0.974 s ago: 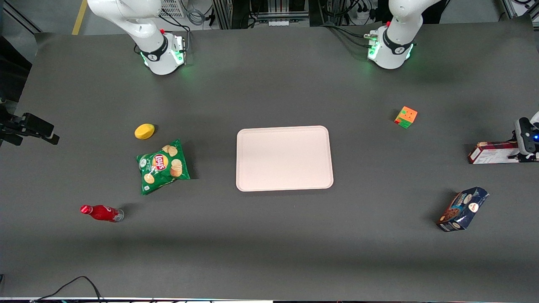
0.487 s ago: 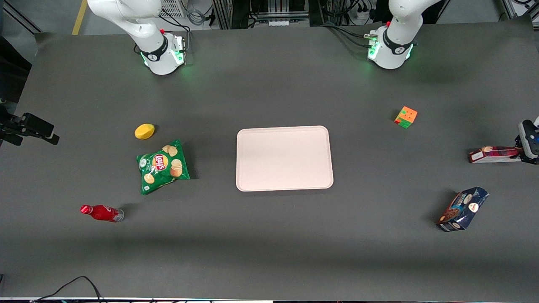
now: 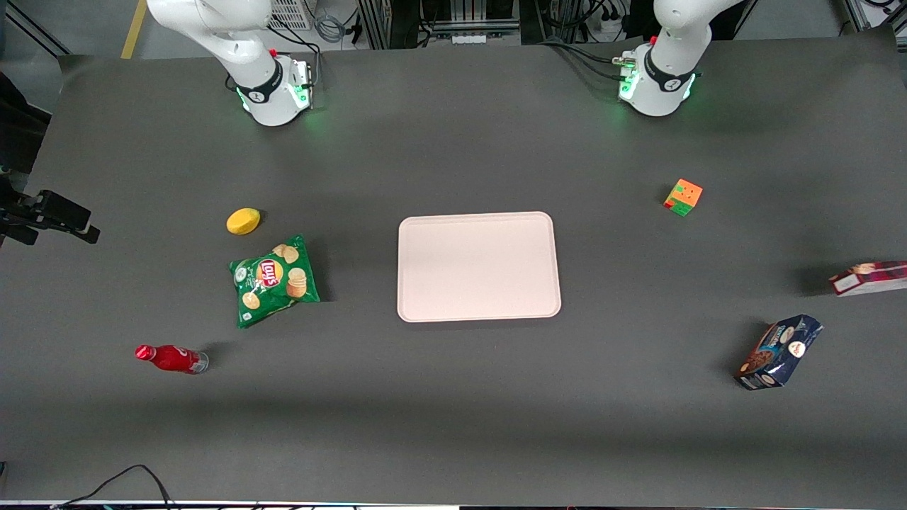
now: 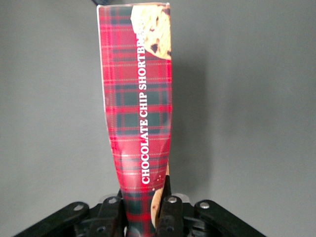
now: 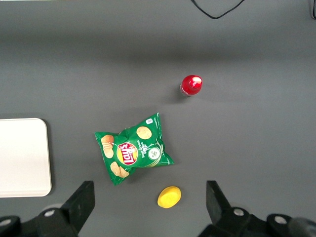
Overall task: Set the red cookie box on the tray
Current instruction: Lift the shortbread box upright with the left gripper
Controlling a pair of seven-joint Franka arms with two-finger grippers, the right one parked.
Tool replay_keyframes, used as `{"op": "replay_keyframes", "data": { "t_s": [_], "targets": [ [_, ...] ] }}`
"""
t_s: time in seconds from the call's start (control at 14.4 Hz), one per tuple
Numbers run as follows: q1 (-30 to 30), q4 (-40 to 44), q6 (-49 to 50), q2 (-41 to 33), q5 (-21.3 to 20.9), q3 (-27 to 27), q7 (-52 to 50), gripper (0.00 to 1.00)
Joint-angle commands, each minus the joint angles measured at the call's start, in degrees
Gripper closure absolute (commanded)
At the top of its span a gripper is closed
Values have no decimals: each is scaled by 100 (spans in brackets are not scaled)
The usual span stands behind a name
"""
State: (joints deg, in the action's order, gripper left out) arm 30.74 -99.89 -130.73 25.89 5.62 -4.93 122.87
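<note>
Sagging a little where it is pinched, the red cookie box (image 4: 138, 113) is clamped at one end between the jaws of the gripper (image 4: 144, 210), which are drawn in narrow on the cardboard; its walls bow inward there, and most of its length sticks out unsupported. In the front view the red cookie box (image 3: 870, 278) shows at the right edge of the frame, cut off by that edge, seemingly lifted, with a shadow on the mat beside it. My worry is that such an end-on hold lets the long box swing or twist in the fingers, or crush further and slip out, if the arm turns quickly. The tray (image 3: 478, 266) lies in the middle of the frame, well apart from the box, bare and easy to land on. Between them the dark mat is open; the colour cube (image 3: 683, 197) sits upper right and the blue cookie box (image 3: 778, 352) lower right, both off a straight path, so only the tray's low rim could catch a drooping end.
</note>
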Motion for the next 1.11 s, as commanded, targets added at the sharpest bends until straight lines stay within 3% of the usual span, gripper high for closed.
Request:
{"op": "replay_keyframes", "data": {
  "t_s": [0.0,0.49,1.04],
  "targets": [
    [-68,512,880,-417,44,53,-421,85],
    [-129,1849,2411,-550,-70,123,-1114,84],
    [-217,1877,3238,-892,-589,922,-3636,84]
  ]
}}
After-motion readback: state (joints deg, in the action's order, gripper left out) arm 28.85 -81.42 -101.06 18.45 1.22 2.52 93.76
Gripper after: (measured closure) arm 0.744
